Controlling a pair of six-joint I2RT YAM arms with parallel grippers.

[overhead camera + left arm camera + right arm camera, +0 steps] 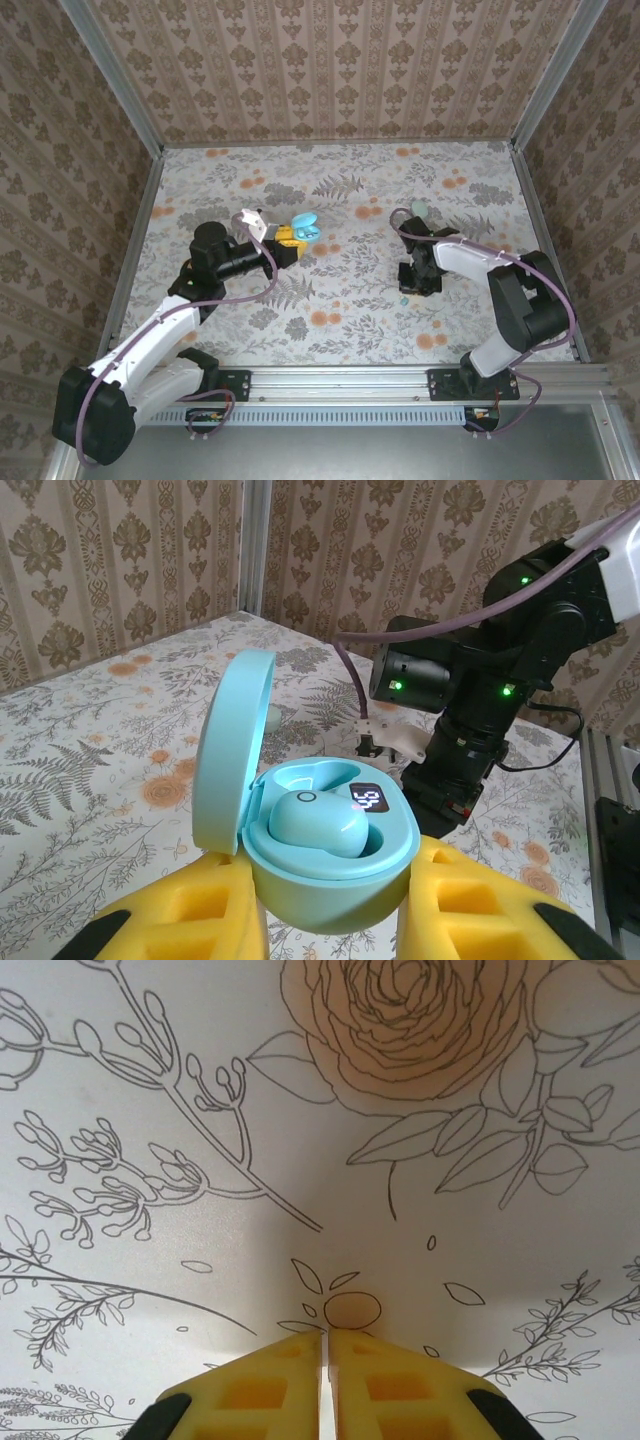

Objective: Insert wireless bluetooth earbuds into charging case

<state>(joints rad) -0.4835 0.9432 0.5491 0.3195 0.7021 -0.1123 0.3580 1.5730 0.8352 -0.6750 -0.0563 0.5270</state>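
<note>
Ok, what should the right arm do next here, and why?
Probably open the right gripper and re-aim. Its fingers are shut over bare table with nothing between them, while the left gripper holds the open case with one earbud seated. A pale teal piece beyond the right arm may be the second.

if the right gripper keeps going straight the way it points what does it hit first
Most likely the flowered table cover: the right gripper, jaws shut, points straight at it, and nothing shows between its tips and the print. How close is unclear.
</note>
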